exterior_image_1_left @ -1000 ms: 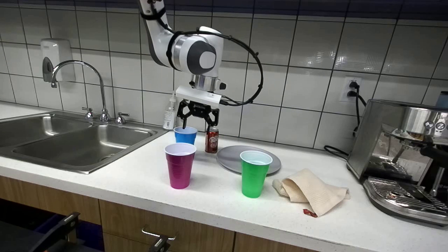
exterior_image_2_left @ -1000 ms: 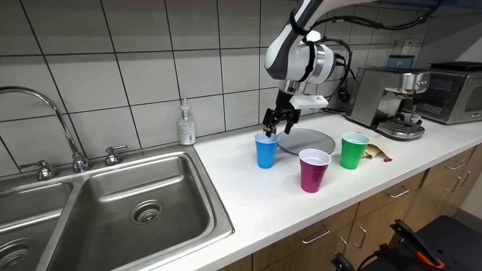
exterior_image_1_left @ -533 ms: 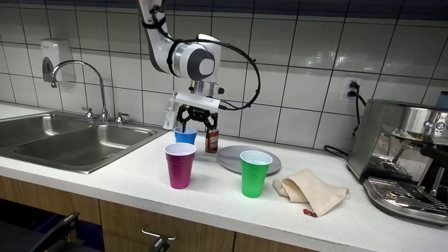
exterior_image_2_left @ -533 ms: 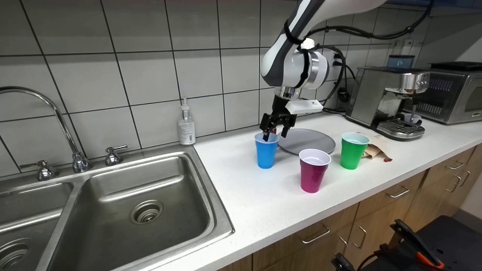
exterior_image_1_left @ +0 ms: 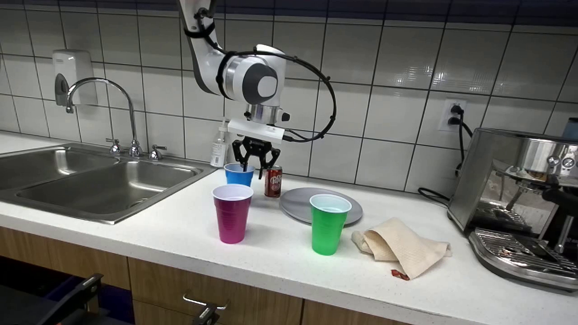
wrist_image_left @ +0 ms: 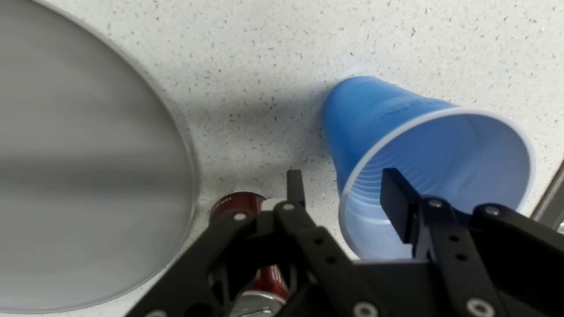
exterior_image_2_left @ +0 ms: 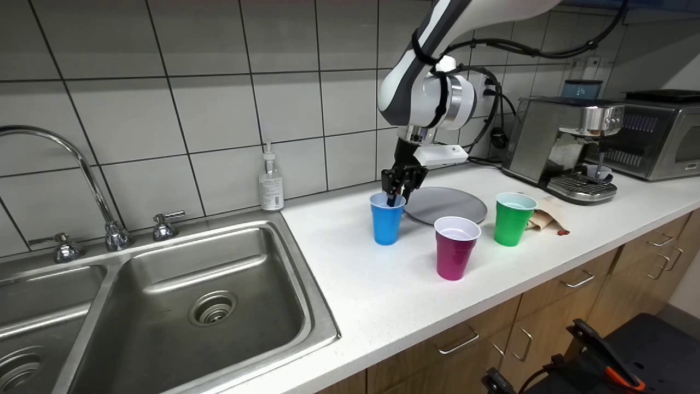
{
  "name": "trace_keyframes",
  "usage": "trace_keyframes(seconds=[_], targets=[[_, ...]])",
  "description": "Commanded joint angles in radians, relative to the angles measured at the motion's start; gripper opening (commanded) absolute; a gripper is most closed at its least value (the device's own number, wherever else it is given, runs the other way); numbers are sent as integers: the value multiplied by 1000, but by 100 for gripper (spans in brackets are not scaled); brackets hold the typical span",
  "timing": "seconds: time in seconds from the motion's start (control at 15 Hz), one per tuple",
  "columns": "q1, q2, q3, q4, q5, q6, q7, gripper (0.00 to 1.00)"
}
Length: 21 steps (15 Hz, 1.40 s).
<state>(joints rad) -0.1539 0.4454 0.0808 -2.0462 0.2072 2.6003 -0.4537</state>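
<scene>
Gripper (wrist_image_left: 341,189) astride the rim of a blue plastic cup (wrist_image_left: 365,114), seen from the wrist. We find the tool closing but still partly open: its fingers stand apart, a gap shows on either side of the cup's wall, and we see nothing pinched. One fingertip (wrist_image_left: 398,207) lies within the circle of the rim; the opposite fingertip (wrist_image_left: 295,187) lies outside it, on the side facing the Dr Pepper can (exterior_image_1_left: 273,183). We judge this straddle to be the relation on which the coming move turns: a single stretch of wall lies between the pads, while most of the mouth extends past the inner one, toward the sink (exterior_image_2_left: 262,328). How deep that fingertip reaches below the rim we cannot tell.

In both exterior views the cup stands upright on the white countertop (exterior_image_2_left: 361,295), its long axis vertical; the gripper hangs over it, pointing down nearly parallel to that axis. The slant in the wrist view we ascribe to the camera's angle. The can stands just beside the cup, and a gray plate (wrist_image_left: 88,132) lies flat beside the can. Nearer the counter's front edge we note a magenta cup (exterior_image_1_left: 232,216) and a green cup (exterior_image_1_left: 328,228), both upright.
</scene>
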Motion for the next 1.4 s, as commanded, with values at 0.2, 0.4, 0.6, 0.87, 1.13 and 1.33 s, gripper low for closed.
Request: trace_keyframes(seconds=[0.2,0.4,0.6,0.87,1.13,1.33], targets=[[-17,-4,16,2,-8,2,-4,0],[-28,-5,25,5,7,-21,-15,1],[-44,-21,32,-4,27,-34,-25,1],[-70,-46,30,0,65,-51,-19,1],[-100,-64,8,16,104,-64,-3,1],[-121,-60,-14,42,113,-61,15,1]])
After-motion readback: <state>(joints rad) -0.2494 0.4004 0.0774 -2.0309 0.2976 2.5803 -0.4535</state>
